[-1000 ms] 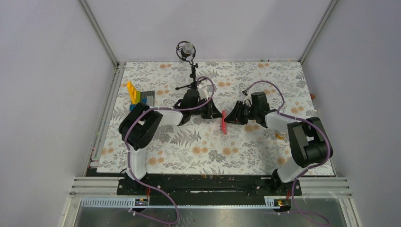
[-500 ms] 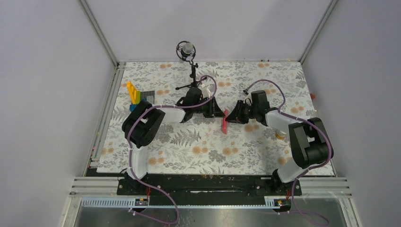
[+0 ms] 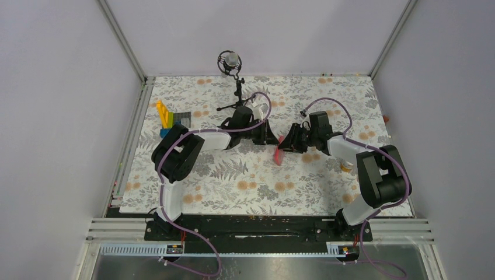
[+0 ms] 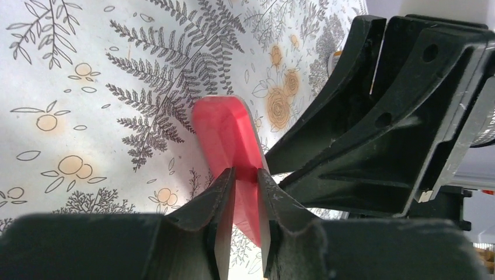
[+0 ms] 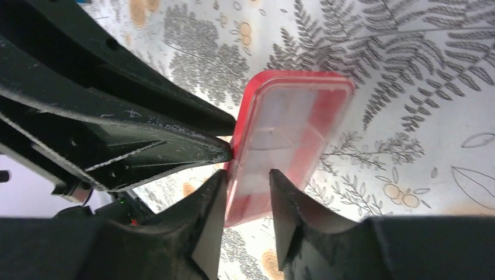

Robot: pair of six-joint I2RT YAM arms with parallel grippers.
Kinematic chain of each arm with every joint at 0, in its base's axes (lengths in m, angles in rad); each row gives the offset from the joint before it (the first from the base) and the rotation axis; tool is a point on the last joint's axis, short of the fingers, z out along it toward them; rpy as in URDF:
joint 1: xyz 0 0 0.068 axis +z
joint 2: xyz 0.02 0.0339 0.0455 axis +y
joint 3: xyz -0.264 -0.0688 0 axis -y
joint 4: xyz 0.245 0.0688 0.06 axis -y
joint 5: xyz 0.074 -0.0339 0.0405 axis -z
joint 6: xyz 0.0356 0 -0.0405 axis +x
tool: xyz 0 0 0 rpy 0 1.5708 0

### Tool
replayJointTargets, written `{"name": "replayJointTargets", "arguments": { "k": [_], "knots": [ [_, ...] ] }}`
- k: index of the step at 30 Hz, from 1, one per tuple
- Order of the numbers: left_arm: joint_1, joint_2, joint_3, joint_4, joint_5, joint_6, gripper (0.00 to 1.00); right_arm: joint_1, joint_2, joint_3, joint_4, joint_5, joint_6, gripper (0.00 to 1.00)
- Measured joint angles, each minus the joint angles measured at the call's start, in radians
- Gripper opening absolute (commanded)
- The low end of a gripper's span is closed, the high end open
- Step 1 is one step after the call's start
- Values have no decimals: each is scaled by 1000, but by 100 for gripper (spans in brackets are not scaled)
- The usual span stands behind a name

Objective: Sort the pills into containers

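Observation:
The pink compartment box (image 3: 278,151) stands on edge, tilted, at mid-table between both grippers. My left gripper (image 3: 272,137) is shut on one edge of it; in the left wrist view the fingertips (image 4: 225,182) pinch the pink box (image 4: 225,129). My right gripper (image 3: 286,143) is opening around its other end; in the right wrist view the pink box (image 5: 289,125) with its clear lid sits between the fingers (image 5: 215,192). A small yellowish bottle (image 3: 346,168) shows partly beside my right arm. No pills are visible. The white-capped bottle is not clearly visible.
A blue, yellow and grey toy-brick block (image 3: 173,119) sits at the left of the floral cloth (image 3: 245,186). A microphone on a black stand (image 3: 232,60) is at the back centre. Grey walls enclose the table.
My left gripper moved slightly right, staying on the pink box's edge. The box's top end tipped and rose slightly. My right gripper stayed on the box.

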Motion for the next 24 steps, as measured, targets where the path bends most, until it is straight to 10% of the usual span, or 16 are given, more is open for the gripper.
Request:
{"name": "replayJointTargets", "arguments": {
  "k": [10, 24],
  "knots": [
    [-18, 21, -9, -149, -44, 38, 17, -3, -5, -28, -6, 117, -14, 49],
    [-37, -57, -123, -149, -161, 17, 18, 126, -52, 24, -237, 426, -118, 98]
  ]
}}
